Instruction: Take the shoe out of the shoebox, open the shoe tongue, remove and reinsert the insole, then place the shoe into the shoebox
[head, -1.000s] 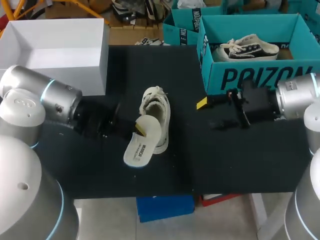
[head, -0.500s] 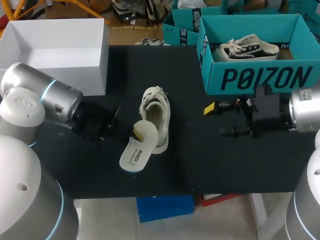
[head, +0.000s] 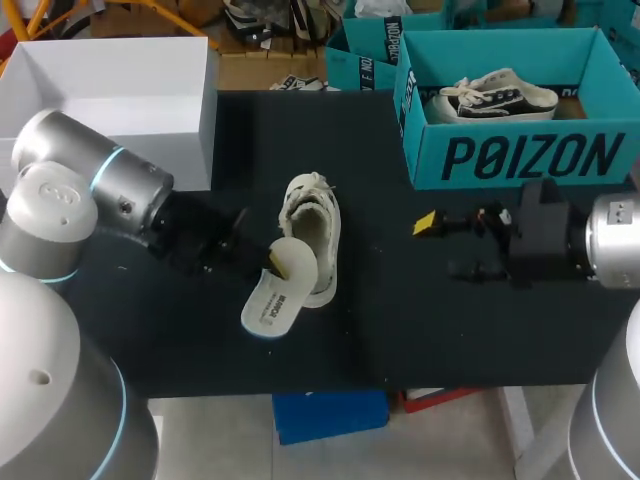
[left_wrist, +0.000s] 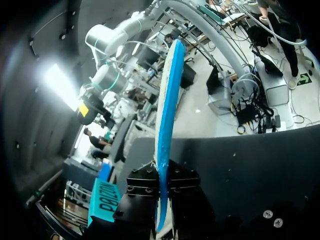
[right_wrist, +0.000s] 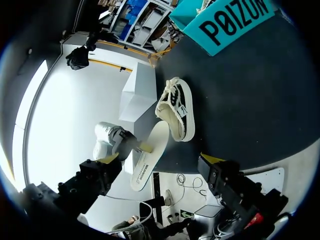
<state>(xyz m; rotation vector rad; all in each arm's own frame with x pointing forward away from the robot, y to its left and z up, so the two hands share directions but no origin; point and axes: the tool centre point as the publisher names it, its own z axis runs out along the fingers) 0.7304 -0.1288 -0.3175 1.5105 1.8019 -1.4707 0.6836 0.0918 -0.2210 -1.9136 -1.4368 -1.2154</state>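
Insole (head: 278, 295) held edge-on between the closed fingers of my left gripper (head: 273, 262), just left of the shoe (head: 312, 232) and swung slightly outward from its heel. My right gripper (head: 440, 247), jaws wide and empty, has backed off to the shoe's right. It looks fully out, though one end overlaps the heel, so reinsertion likely comes next.

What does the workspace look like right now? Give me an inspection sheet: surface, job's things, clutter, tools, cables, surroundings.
Surface: black table top, bare at the front.
Job's things: cream lace-up sneaker at mid-table, out of the empty white cardboard shoebox; white insole with a blue underside outside the shoe.
Clutter: teal cardboard box holding a black-and-white sneaker.
Tools: left tool shut on the insole; right tool open, empty.
Cables: some on the floor beyond the table.
Surroundings: nothing seen reaching over the table.
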